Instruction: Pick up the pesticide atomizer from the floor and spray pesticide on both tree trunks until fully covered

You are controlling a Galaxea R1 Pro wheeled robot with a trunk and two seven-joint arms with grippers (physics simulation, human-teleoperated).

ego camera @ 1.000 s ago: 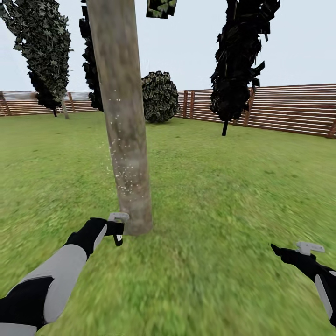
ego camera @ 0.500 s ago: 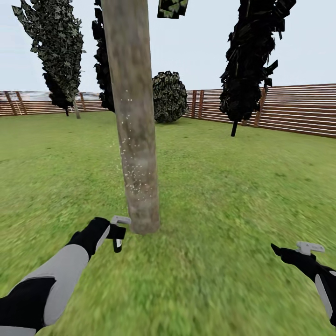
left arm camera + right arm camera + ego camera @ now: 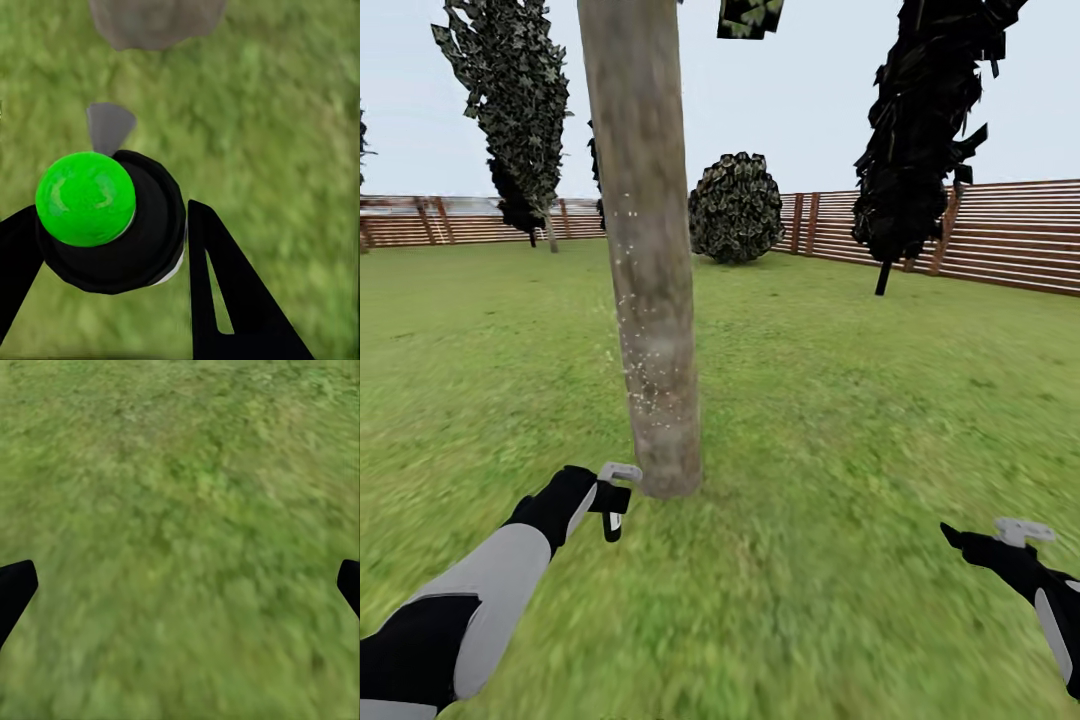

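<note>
on the lawn of the fenced garden, the left gripper hangs low over the grass, its two black fingers pinching the pesticide atomizer, a black bottle seen from above in the left wrist view with a bright green ball on top and a grey nozzle pointing toward the tree. from the head view the left gripper's light grey top piece sits just beside the foot of the thick beige-grey tree trunk, which rises out of the top of the picture; a scatter of pale specks dots the bark at about mid-height. behind it, against the brown slat fence, stand a dark green leafy tree at left, a round bush at centre and a near-black thin-trunked tree at right. far right, the right gripper hovers above bare grass floor, well apart from the trunk, its fingers spread wide at the edges of the right wrist view with nothing between them.
</note>
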